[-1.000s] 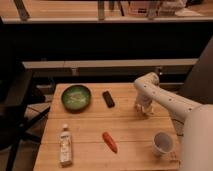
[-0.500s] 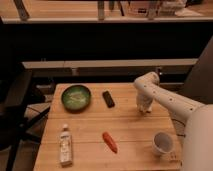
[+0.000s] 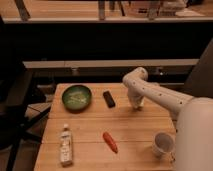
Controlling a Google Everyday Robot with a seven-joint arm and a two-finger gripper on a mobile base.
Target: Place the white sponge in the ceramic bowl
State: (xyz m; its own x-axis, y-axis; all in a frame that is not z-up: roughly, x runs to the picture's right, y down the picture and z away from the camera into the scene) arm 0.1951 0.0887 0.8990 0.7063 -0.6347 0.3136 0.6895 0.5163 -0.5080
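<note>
The robot's white body (image 3: 197, 137) fills the view at 4 o'clock. From it the single arm (image 3: 162, 97) reaches toward 10 o'clock as one long, slightly rising link. At its far end the arm bends at a rounded joint (image 3: 135, 79), and the last short part turns straight down, toward 6 o'clock. The gripper (image 3: 137, 104) hangs there, pointing down, a little to the 3 o'clock side of the view's centre. Its two fingers are closed together. Whether something sits between them cannot be told.
</note>
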